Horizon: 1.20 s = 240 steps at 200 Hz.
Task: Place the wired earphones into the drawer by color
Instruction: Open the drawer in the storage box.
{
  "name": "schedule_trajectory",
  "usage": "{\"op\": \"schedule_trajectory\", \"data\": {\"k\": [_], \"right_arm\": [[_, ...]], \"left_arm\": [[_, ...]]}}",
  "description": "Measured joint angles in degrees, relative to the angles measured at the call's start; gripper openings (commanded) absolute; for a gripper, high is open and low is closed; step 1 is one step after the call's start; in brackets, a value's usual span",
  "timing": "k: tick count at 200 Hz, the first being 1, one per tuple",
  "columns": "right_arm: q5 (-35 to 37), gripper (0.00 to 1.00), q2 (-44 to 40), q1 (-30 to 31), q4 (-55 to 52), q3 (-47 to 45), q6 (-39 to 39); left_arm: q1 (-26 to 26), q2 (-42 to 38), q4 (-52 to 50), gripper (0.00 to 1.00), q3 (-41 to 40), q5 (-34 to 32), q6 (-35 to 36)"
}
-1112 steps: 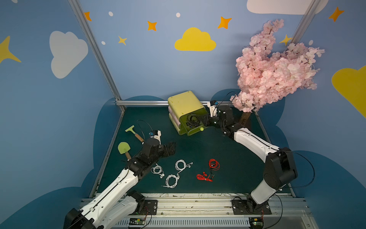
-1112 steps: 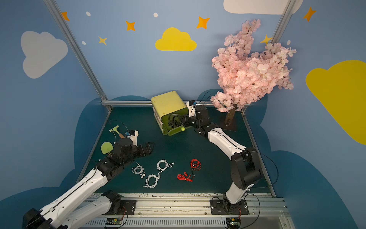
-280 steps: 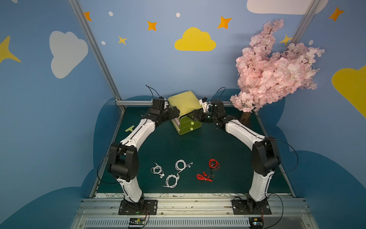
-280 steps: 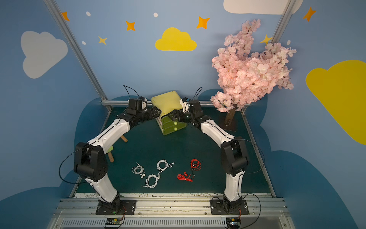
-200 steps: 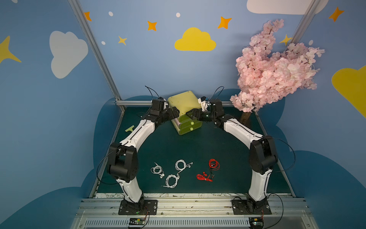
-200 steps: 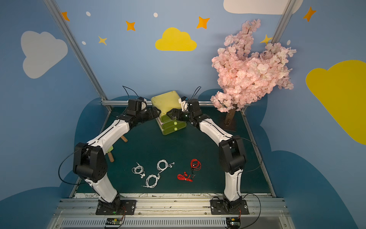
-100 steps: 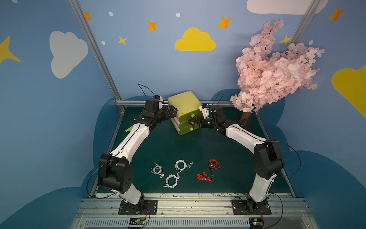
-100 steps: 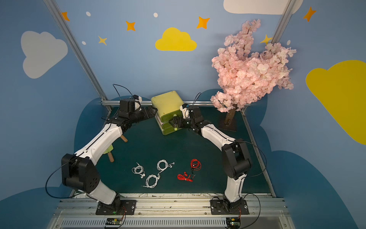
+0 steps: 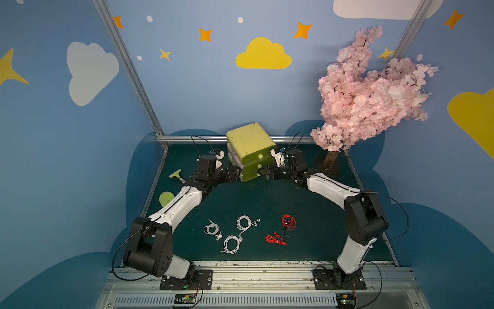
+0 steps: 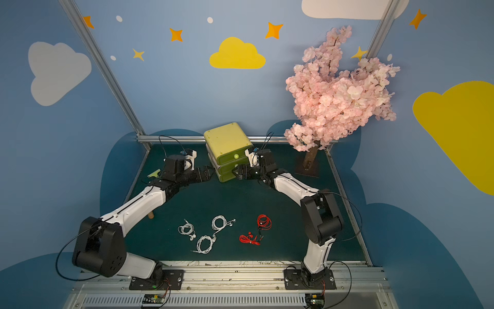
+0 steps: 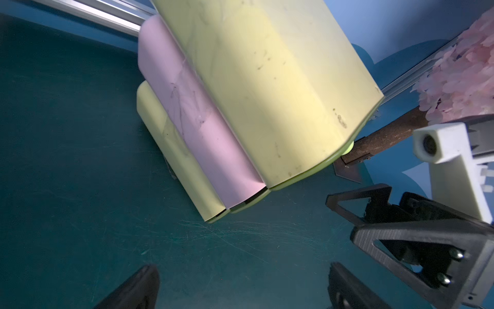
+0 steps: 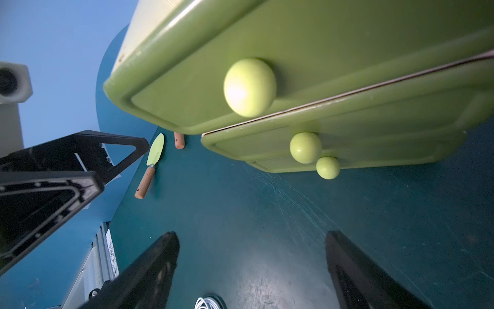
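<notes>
arms point(image 9: 184, 203) flank the shut drawers point(image 9: 250, 149)
both top views: arms stretch low and forward, one each side, likely to steady and open a drawer; white earphones point(image 9: 232, 236) and red earphones point(image 9: 275, 239) lie toward the front of the mat point(image 9: 254, 198). left wrist: left claw point(image 11: 240, 289) apart, empty. right wrist: right claw point(image 12: 251, 270) apart, empty, facing the knobs point(image 12: 304, 147)

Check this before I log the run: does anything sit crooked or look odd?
The drawer unit sits askew, its knobbed front angled toward the right pincer instead of square with the back rail. Nothing else stands out.
</notes>
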Motion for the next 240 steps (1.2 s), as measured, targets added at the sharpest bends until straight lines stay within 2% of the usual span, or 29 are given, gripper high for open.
{"op": "schedule_trajectory", "data": {"k": [63,126,189,240], "right_arm": [[0.0,0.86,5.0,-0.5,1.7,1.3,3.8],[0.2,0.81,7.5,-0.9,4.1,4.7,7.6],[0.3,0.59,11.4,-1.1,6.8,6.8,11.1],[0.5,0.57,12.0,-1.1,8.4,6.8,13.6]], "left_arm": [[-0.6,6.7,5.3,1.00,3.3,-0.6,0.4],[-0.6,9.6,7.2,1.00,5.9,-2.6,-1.3],[-0.8,10.2,7.1,1.00,6.3,-3.1,-1.8],[-0.8,10.2,7.1,1.00,6.3,-3.3,-1.9]]}}
